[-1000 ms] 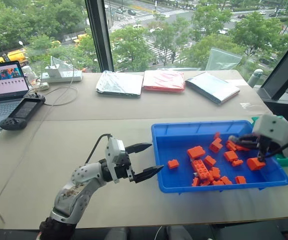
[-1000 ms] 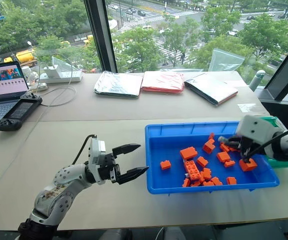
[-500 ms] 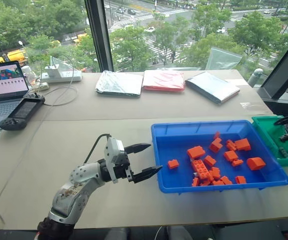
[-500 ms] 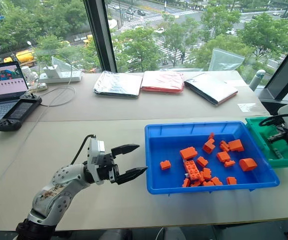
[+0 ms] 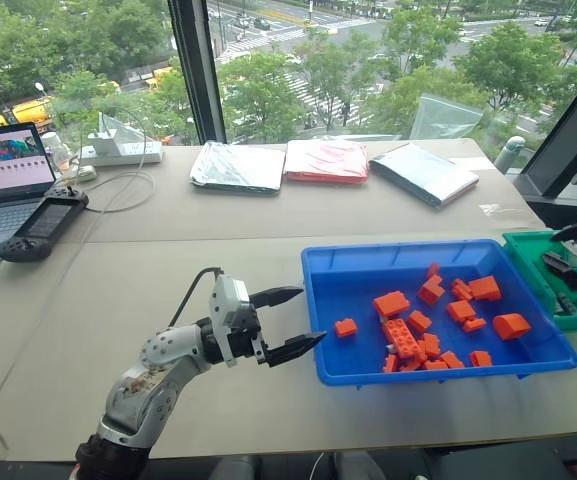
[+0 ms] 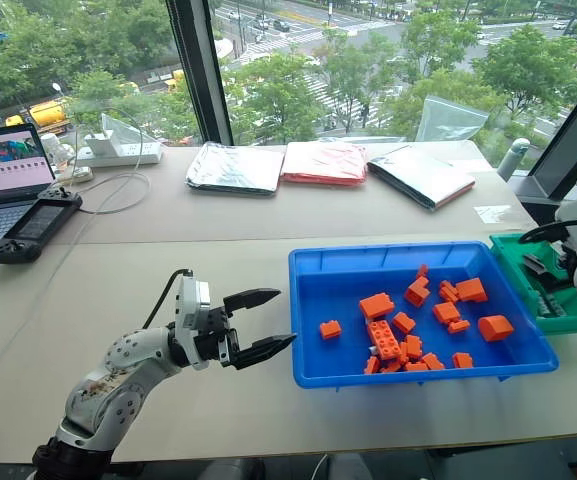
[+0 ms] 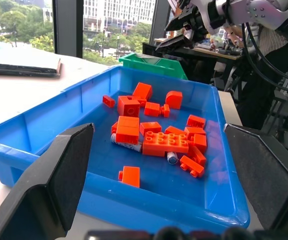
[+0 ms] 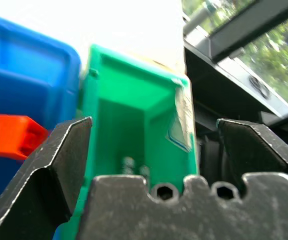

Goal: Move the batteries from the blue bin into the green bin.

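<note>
Inside the blue bin (image 5: 318,290), silvery batteries (image 7: 172,158) lie half hidden among the orange bricks (image 5: 402,335); two more rest in the green bin (image 8: 129,120), which sits touching the blue bin at its 3 o'clock side. Over the green bin hangs the right claw (image 6: 553,262), jaws wide and empty. At the blue bin's 9 o'clock, above the tabletop (image 5: 168,270), the left claw (image 5: 290,320) is also spread and empty.

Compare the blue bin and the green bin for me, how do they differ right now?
The blue bin is wide and shallow; the green bin beside it is narrower and deeper. The blue bin holds many orange bricks, while the green bin holds small grey batteries. The right gripper hovers over the green bin, not the blue one. Both are rimmed rectangular plastic.
</note>
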